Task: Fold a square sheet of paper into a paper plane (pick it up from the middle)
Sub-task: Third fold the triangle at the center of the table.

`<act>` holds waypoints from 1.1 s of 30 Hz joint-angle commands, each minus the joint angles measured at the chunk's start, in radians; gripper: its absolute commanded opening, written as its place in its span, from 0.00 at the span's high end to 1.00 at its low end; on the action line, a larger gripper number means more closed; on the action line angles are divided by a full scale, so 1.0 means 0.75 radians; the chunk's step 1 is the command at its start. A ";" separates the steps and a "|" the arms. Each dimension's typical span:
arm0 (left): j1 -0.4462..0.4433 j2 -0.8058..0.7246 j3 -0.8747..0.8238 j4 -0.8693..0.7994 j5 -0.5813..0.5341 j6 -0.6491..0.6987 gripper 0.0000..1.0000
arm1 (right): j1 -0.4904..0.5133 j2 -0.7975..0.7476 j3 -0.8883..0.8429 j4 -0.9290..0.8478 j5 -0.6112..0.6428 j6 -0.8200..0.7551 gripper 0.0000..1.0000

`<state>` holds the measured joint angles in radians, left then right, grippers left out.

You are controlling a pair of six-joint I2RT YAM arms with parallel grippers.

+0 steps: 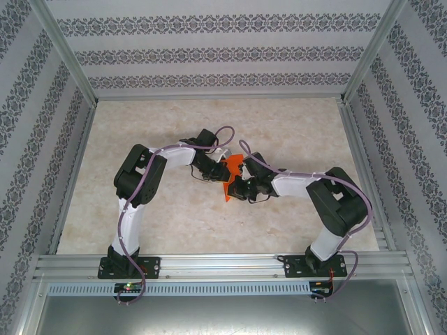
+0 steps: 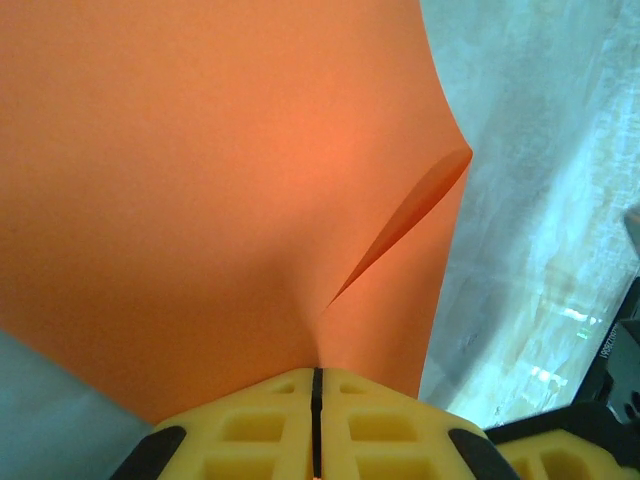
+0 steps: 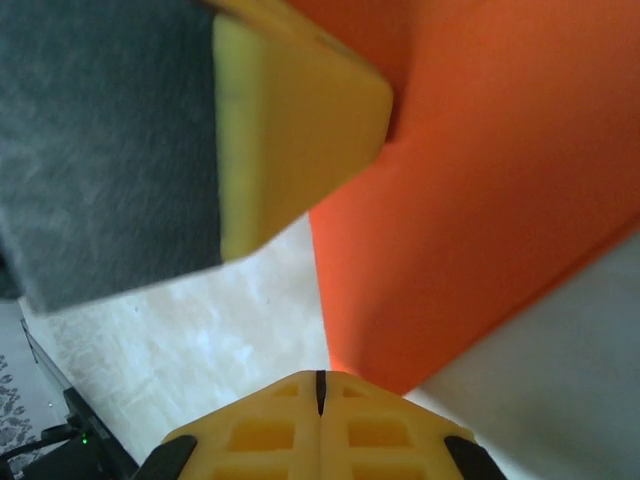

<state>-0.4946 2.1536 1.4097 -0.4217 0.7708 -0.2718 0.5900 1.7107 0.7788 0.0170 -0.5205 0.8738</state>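
We hold the paper (image 2: 200,180) on the table, left gripper (image 2: 317,380) and right gripper (image 3: 320,382) both clamped on it, to shape a fold.

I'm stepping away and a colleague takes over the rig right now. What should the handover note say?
Left gripper: shut on the paper.
Right gripper: shut on the same paper.
The paper lies between the two arms on the middle of the table, bent, with one pucker near the left fingers.
Done: pickup and part of the folding.
Left: the rest of the folding.
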 commanded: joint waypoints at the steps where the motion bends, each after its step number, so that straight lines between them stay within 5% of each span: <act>1: 0.013 0.127 -0.053 -0.090 -0.207 0.037 0.89 | 0.002 0.070 0.043 0.012 -0.002 -0.002 1.00; 17: 0.015 0.127 -0.045 -0.090 -0.195 0.038 0.89 | 0.065 -0.065 -0.017 -0.283 0.005 -0.122 1.00; 24: 0.015 0.111 -0.043 -0.086 -0.183 0.030 0.89 | -0.089 -0.199 -0.048 -0.102 -0.025 -0.031 0.98; 33: 0.015 0.088 -0.041 -0.082 -0.169 0.024 0.89 | -0.324 -0.156 -0.010 -0.046 -0.004 -0.063 0.83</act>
<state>-0.4908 2.1536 1.4097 -0.4217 0.7753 -0.2714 0.3702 1.5688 0.7509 -0.0338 -0.5365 0.8394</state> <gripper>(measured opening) 0.110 0.159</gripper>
